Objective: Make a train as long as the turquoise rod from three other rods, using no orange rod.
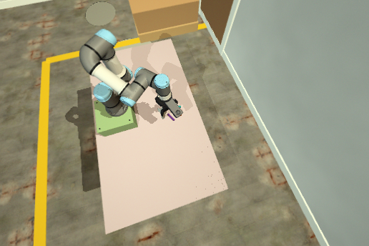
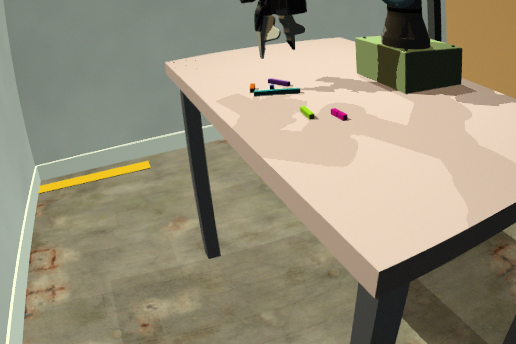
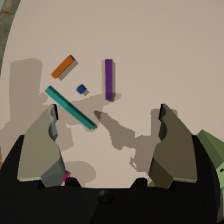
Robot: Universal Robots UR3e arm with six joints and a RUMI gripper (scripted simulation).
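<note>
No train is built: the gripper (image 2: 276, 47) hangs part-open and empty above the turquoise rod (image 3: 70, 107) at centre left, with all 3 train rods still unplaced.

Table top (image 2: 400, 191): pale pink. Rods: turquoise rod (image 2: 276, 91), purple rod (image 2: 279, 82), orange rod (image 2: 252, 87), small blue rod (image 3: 81, 89), lime rod (image 2: 307, 112), magenta rod (image 2: 338, 114). Arm base block (image 2: 440, 63): olive green. Floor tape (image 1: 41, 147): yellow.
</note>
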